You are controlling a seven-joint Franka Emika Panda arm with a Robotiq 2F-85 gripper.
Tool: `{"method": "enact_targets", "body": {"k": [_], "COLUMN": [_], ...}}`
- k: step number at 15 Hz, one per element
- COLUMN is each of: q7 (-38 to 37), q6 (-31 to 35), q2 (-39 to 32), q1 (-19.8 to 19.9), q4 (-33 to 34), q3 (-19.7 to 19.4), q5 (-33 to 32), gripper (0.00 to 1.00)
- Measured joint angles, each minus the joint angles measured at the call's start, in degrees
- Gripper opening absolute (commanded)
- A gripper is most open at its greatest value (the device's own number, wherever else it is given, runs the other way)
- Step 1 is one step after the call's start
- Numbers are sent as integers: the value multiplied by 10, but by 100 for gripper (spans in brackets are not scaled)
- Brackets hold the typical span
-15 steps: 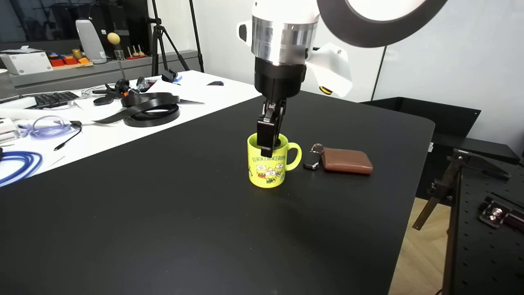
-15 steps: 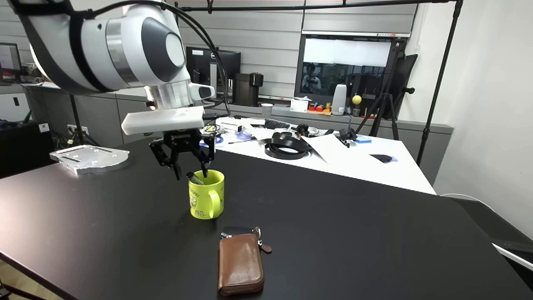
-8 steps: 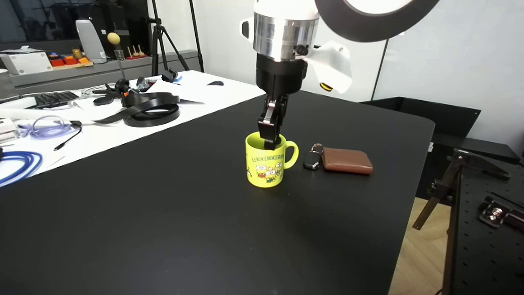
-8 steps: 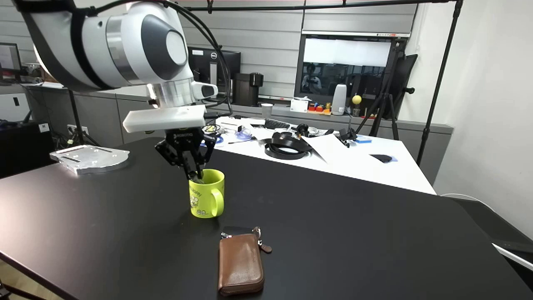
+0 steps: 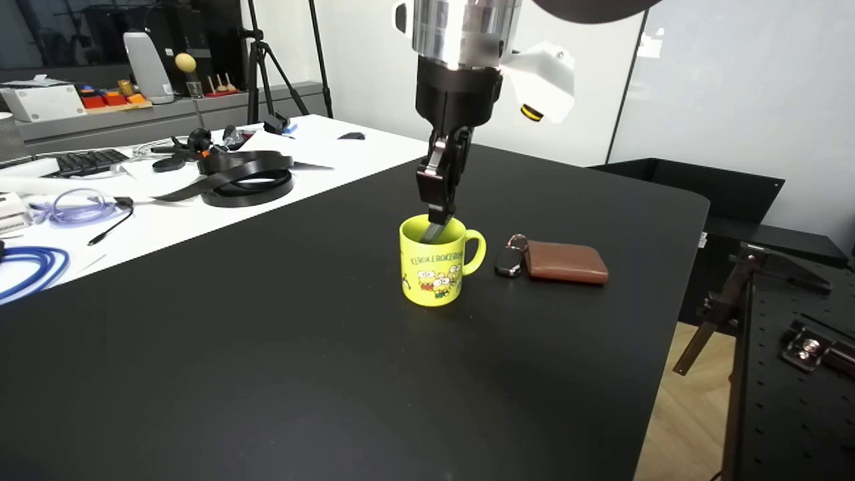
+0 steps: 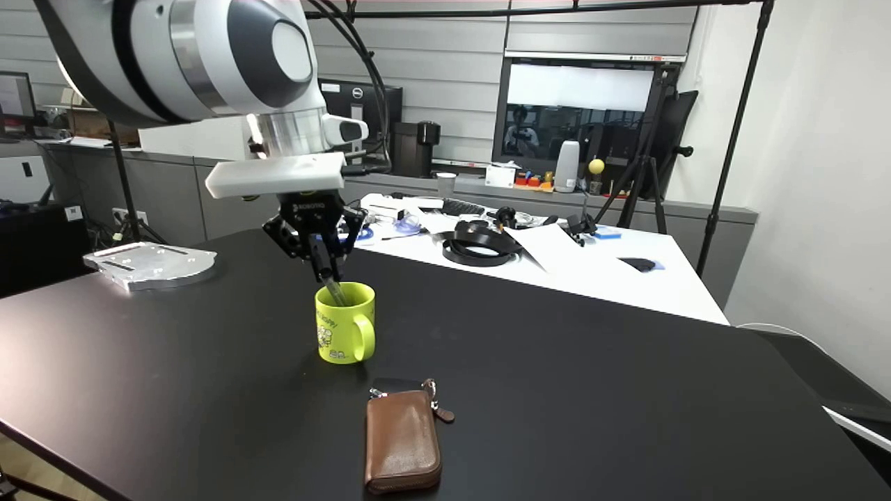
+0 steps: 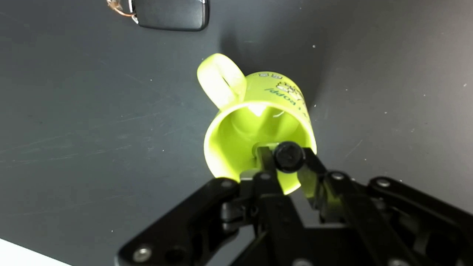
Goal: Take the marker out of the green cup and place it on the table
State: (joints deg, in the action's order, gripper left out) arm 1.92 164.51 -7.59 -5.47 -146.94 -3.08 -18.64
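Mug (image 6: 341, 325), one, yellow-green, with side handle, upright on the black desk (image 6: 571, 390); contains the lower part of one slanted marker (image 6: 337, 293), its dark upper end clasped in the end effector (image 7: 288, 157).

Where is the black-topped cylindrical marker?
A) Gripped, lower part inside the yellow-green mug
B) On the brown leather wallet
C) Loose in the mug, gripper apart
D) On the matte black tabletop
A: the wrist view shows the gripper closed on the marker, and in an exterior view its lower part is inside the mug.
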Motion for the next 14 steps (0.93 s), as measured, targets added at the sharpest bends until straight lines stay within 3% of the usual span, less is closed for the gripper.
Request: {"method": "enact_targets", "body": {"k": [10, 14], "q7": [5, 8], "q6": [-95, -102], "q2": [126, 157], "q1": [0, 4], "q4": [-1, -3], "q3": [29, 41], "q5": [13, 15], "gripper": [6, 6]}}
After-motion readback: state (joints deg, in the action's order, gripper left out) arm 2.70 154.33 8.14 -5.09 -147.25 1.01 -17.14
